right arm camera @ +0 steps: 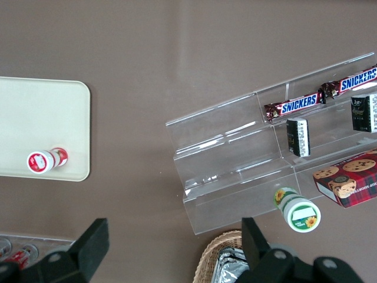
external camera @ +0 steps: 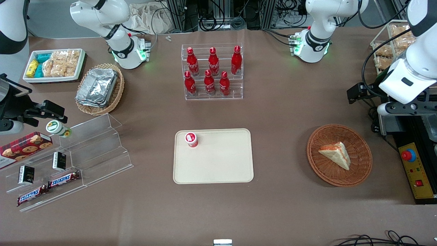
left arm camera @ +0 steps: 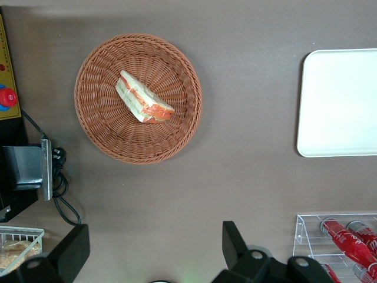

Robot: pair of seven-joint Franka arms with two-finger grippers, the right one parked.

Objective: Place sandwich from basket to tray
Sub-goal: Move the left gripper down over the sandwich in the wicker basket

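Hovering with jaws spread wide and empty, the gripper (left arm camera: pixel 156 250) is waiting high above the table, off to one side of the sandwich (external camera: pixel 336 154), lying at the basket's (external camera: pixel 362 171) centre; soft bread risks crushing or slipping before reaching the tray (external camera: pixel 218 167).

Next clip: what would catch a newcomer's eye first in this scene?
Probably the red cola bottles in a clear rack mid-table, farther from the front camera than the cream tray, which holds one small red cup. Next, the sandwich in its round basket toward the working arm's end, with the open gripper raised above the table beside it.
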